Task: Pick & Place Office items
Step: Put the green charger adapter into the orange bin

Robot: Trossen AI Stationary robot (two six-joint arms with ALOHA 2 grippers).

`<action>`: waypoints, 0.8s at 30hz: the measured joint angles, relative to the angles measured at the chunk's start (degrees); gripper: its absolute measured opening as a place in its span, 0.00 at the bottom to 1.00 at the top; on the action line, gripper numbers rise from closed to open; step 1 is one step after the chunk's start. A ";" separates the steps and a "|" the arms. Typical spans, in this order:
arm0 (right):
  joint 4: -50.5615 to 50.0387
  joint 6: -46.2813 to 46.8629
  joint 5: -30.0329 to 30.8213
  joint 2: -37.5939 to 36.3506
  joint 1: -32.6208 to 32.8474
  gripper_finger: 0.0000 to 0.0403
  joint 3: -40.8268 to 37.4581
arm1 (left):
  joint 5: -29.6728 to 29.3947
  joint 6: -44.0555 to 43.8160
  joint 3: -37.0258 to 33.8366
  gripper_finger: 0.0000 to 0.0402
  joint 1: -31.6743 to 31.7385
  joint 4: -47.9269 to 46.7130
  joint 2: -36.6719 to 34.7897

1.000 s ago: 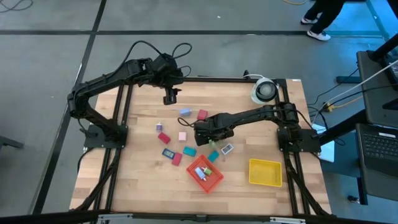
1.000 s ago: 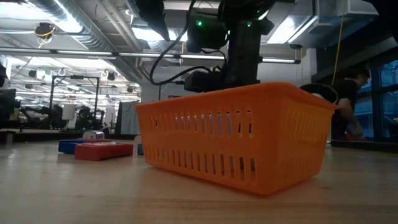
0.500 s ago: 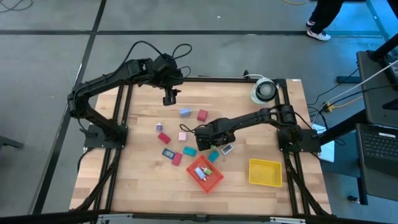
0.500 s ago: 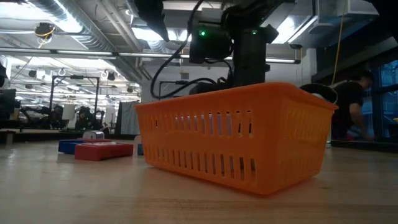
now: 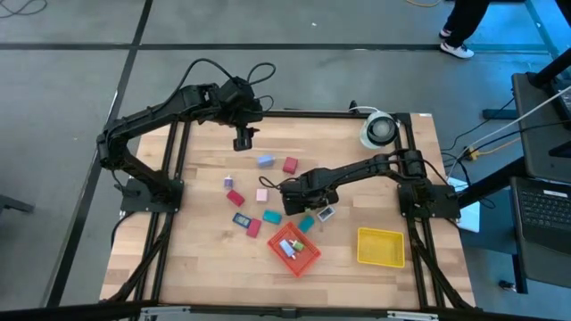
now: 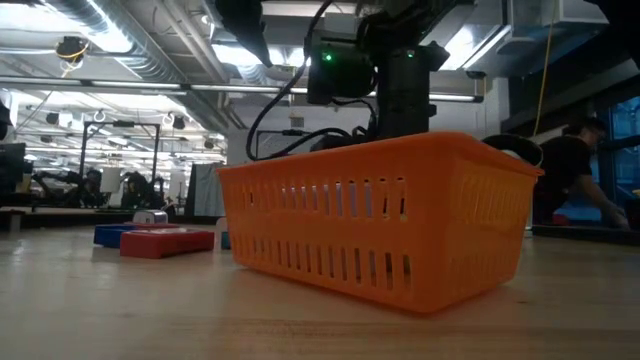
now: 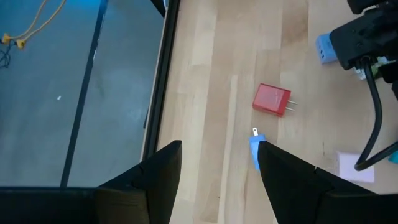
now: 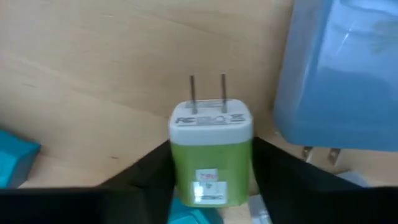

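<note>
The office items are small plug-in chargers scattered across the wooden table: blue [image 5: 265, 161], red [image 5: 291, 165], pink [image 5: 261, 194] and teal [image 5: 272, 217] ones among them. My right gripper [image 5: 299, 208] points down at mid-table, shut on a green charger [image 8: 211, 155] with a white face and two prongs. Over the table's far left my left gripper [image 5: 244, 138] hangs open, high above a red charger [image 7: 272, 99] and a blue one [image 7: 257, 144]. Some items lie in the orange basket [image 5: 294, 249]. My right gripper pinches the green charger's two opposite green sides [image 8: 180, 165] between its two fingers. The fingers come from above, pointing down. The charger lies on its side with its prongs [image 8: 208, 87] level; whether it still rests on the table, I cannot tell.
A larger blue charger [image 8: 342, 74] and a teal one [image 8: 15, 158] lie close beside the held charger. The yellow tray [image 5: 380, 247] sits near the right front, and a white roll [image 5: 379, 129] at the far right corner. In the low view the orange basket [image 6: 380, 230] fills the foreground.
My right gripper has sunk a little toward the table, down over the green charger beside the teal and blue ones. My left arm and the other items have stayed where they were.
</note>
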 joint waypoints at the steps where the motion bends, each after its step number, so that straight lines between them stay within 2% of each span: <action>1: 0.09 -0.42 0.00 0.00 -0.04 0.37 0.00 | -0.03 0.04 0.00 0.52 0.01 0.00 0.00; 2: 0.21 -0.81 0.00 0.00 -0.07 0.35 0.00 | -0.05 0.05 0.00 0.52 0.06 -0.01 0.00; 10: 2.60 -4.09 -0.06 -0.32 -1.00 0.36 -0.09 | -0.06 0.13 0.00 0.52 1.79 0.00 0.00; 12: 6.49 -4.43 0.71 -0.82 -1.69 0.36 -0.20 | -0.10 1.06 0.00 0.52 2.63 0.00 0.00; 15: 12.01 -5.94 5.75 -3.91 -3.69 0.36 -0.22 | -0.69 2.04 0.00 0.52 4.28 0.02 0.00; 19: 24.26 -11.98 9.80 -9.80 -7.03 0.36 -0.06 | 0.36 1.96 0.00 0.52 6.88 -0.01 -0.36; 21: 29.86 -16.20 10.02 -12.42 -7.56 0.36 -0.07 | 1.02 1.89 -0.02 0.52 8.08 -0.02 -1.03; 24: 33.48 -21.91 6.07 -16.13 -6.05 0.36 0.03 | 1.24 1.72 -0.02 0.52 9.66 -0.02 -1.83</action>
